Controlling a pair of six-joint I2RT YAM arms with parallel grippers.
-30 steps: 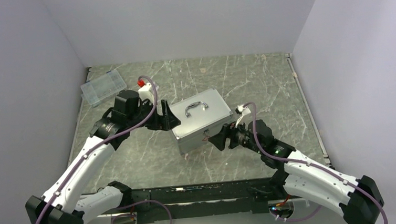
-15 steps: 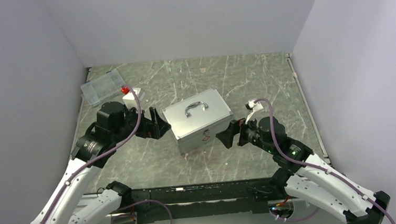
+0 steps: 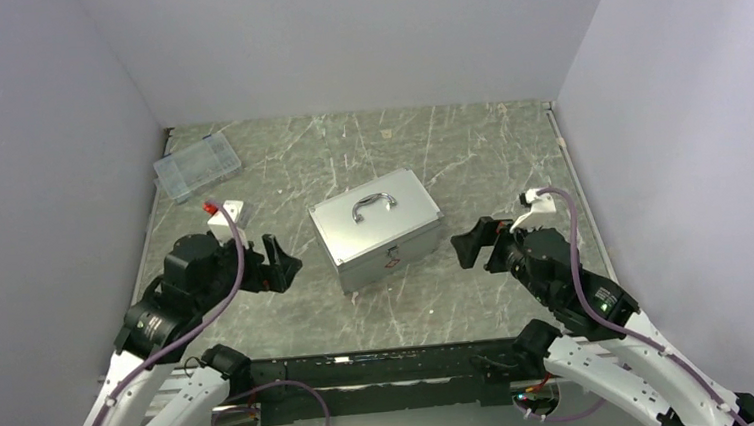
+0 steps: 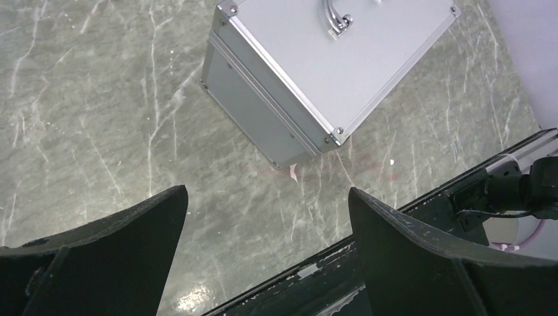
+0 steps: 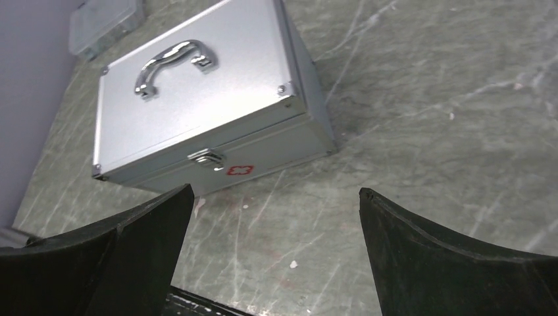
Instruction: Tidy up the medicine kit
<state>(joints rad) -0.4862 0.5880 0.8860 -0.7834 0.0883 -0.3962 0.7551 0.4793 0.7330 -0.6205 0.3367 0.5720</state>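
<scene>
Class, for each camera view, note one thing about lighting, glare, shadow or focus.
Top external: even, diffuse light; the silver-grey rectangular metal case casts only a faint shadow. Left wrist: a bright glare patch on the grey-green marbled tabletop near the bottom edge. Right wrist: the case is sharp, with a soft shadow to its right.

medicine kit (image 3: 377, 228) on table (image 3: 479, 146), centre | compartment box (image 3: 196, 165) behind-left of kit

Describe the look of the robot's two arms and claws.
The left arm and right arm have white shells, black joints and a looping purple cable each. The left claw and right claw are matte black, with two broad, curved fingers.
</scene>
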